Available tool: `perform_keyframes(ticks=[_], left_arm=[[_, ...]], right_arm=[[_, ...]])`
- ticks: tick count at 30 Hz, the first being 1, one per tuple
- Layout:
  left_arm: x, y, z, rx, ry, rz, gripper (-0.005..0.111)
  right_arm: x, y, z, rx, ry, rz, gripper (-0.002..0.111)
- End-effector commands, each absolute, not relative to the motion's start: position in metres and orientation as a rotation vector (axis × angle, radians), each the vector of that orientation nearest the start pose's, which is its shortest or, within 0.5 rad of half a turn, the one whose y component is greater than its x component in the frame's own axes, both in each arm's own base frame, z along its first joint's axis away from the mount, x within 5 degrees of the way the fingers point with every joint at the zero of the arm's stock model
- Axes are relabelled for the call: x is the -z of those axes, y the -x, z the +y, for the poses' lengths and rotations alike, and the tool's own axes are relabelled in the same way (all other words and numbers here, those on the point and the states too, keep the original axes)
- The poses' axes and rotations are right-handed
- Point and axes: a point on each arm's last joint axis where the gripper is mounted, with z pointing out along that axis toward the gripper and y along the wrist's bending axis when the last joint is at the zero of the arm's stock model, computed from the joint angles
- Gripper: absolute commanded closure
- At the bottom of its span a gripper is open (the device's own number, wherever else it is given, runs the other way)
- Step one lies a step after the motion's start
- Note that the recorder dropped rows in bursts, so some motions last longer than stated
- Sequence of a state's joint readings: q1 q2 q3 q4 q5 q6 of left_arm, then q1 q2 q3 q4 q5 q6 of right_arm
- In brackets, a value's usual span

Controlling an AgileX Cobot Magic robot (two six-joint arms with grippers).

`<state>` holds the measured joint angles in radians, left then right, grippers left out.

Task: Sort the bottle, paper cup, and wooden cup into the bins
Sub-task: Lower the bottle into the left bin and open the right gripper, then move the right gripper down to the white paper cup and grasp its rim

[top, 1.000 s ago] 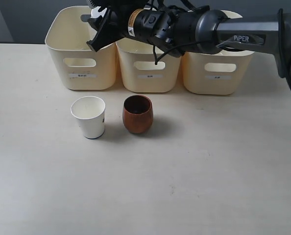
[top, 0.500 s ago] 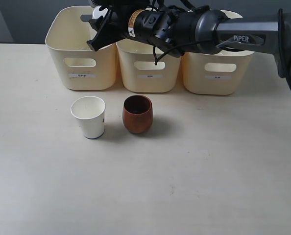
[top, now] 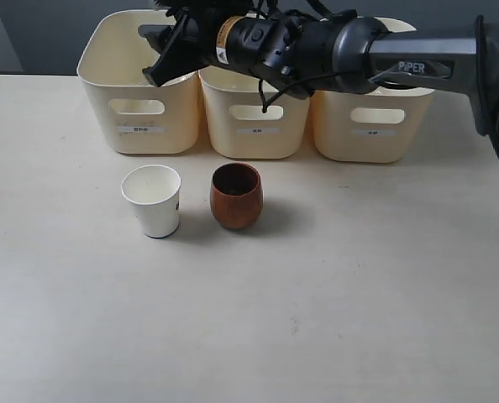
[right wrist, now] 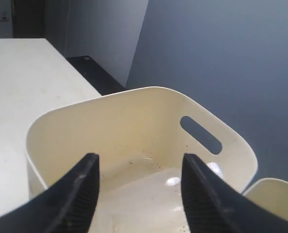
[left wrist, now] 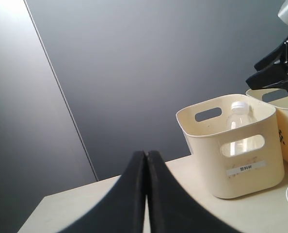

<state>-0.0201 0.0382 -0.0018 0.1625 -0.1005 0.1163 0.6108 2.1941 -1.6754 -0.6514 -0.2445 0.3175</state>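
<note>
- Three cream plastic bins (top: 258, 105) w/ rounded corners, oval handle cut-outs and small white labels stand in a row at the back of the pale table (top: 317, 319), dark grey wall behind.
- Right arm, dark w/ "PiPER" lettering (top: 401, 59), reaches in from the right across the tops of the middle and right bins, blocking their back rims in the exterior view.
- Right gripper (top: 159, 52) hangs over the left bin (top: 136, 84), black fingers (right wrist: 81, 187) spread wide apart, nothing between them; right wrist view looks straight into that bin through the gap.
- Small clear plastic bottle w/ white screw cap (left wrist: 240, 126) stands inside the left bin, seen through the handle slot in the left wrist view; whether it's fully upright or leaning on the wall, can't quite say.
- Left gripper (left wrist: 146, 194) closed, its two dark fingers pressed together, holding nothing; it's off to the left, not seen in the exterior view.
- In front of the bins, on the table: one white tapered paper cup w/ rolled rim (top: 153, 200) and, just right of it, one rounded reddish-brown wooden cup w/ dark inside (top: 236, 196). Both upright, apart, not touching.
- Count: 3 bins, 2 cups, 1 bottle.
</note>
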Motion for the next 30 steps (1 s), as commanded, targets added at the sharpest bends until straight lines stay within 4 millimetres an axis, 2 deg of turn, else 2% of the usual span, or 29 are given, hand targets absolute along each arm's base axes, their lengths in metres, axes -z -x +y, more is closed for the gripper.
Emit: perform_keyframes(ticks=[1,5,8,12,15,20,22,30], left_arm=[[-0.221,-0.058,-0.003,-0.198,-0.224,1.399,0.107],[-0.221,-0.058,-0.003,-0.198,-0.224,1.399,0.107],[-0.221,-0.058,-0.003,-0.198,-0.224,1.399,0.107],[-0.221,-0.058,-0.003,-0.198,-0.224,1.399,0.107],[-0.221,-0.058,-0.003,-0.198,-0.224,1.399,0.107],[-0.221,-0.058,-0.003,-0.198,-0.224,1.399,0.107],[-0.221,-0.058,-0.003,-0.198,-0.224,1.399,0.107],[-0.221,-0.058,-0.003,-0.198,-0.224,1.399,0.107]], right_arm=[[-0.239,-0.396,0.329,-0.225,1.098,1.494,0.058],[-0.263,-0.371,0.344,-0.165,1.169,1.442,0.058],[-0.284,-0.346,0.351,-0.193,1.188,1.388,0.058],[-0.307,-0.319,0.349,-0.184,1.209,1.352,0.058],[-0.314,-0.303,0.343,-0.145,1.231,1.367,0.058],[-0.305,-0.278,0.333,-0.116,1.298,1.4,0.058],[-0.296,-0.27,0.332,-0.085,1.353,1.404,0.058],[-0.262,-0.252,0.329,-0.05,1.474,1.527,0.058]])
